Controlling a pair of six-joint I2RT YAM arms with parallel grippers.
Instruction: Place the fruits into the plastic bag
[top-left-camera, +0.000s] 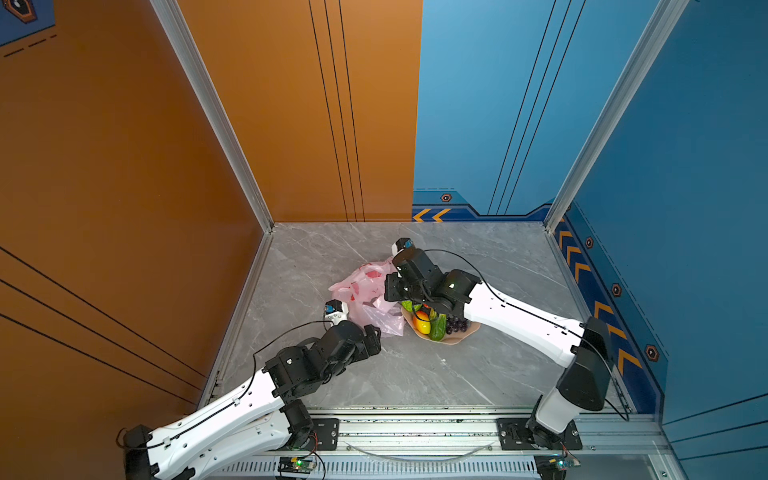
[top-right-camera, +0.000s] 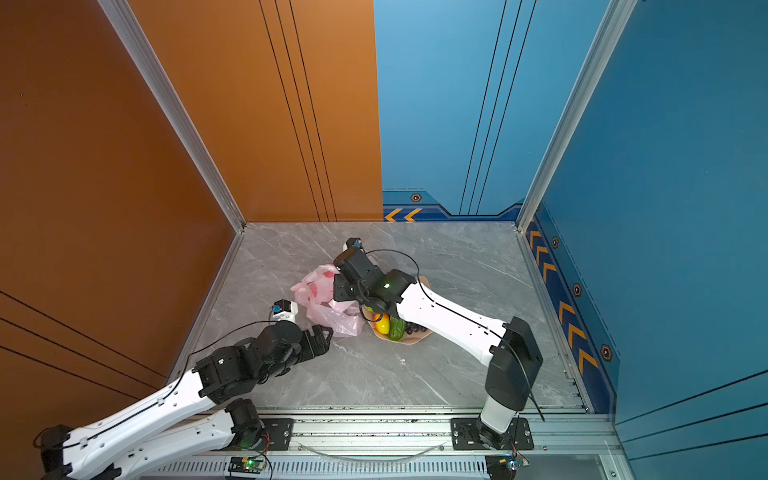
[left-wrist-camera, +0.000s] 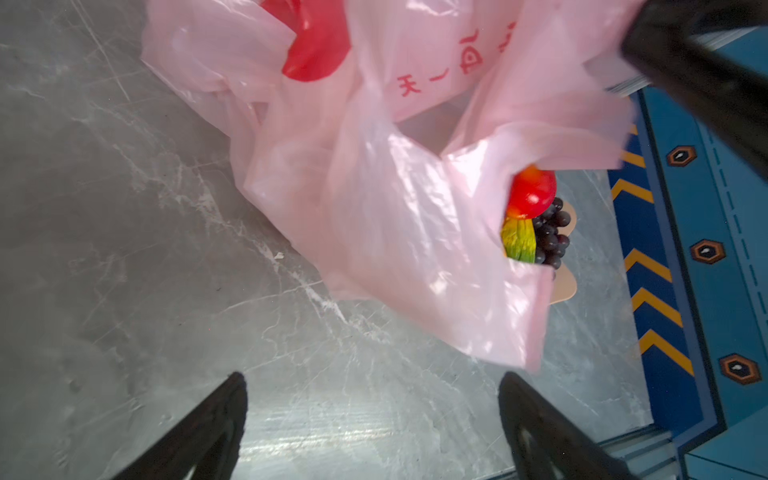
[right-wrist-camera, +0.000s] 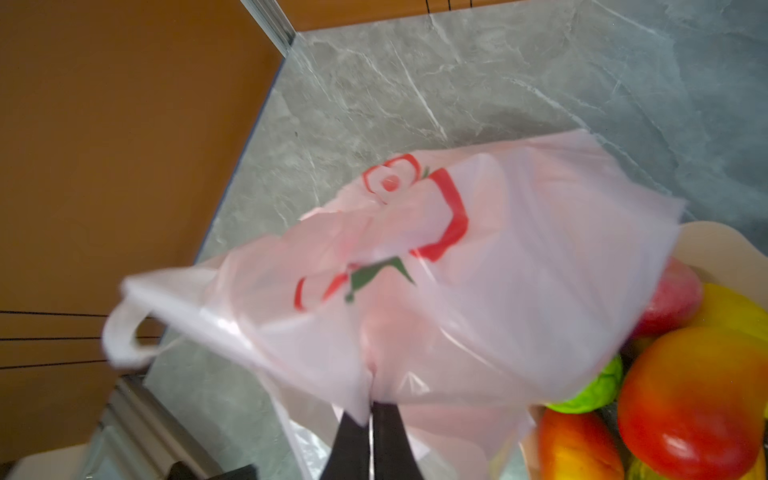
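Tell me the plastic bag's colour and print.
Pale translucent pink plastic bag, red prints with a green leaf; clearest in the right wrist view.

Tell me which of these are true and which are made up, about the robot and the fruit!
1. The right hand is pinching the pink bag. True.
2. The left hand is holding an apple. False: it is open and holds nothing.
3. All the fruits are inside the bag. False: the ones in view sit in the peach bowl.
4. Purple grapes are in the bowl. True.
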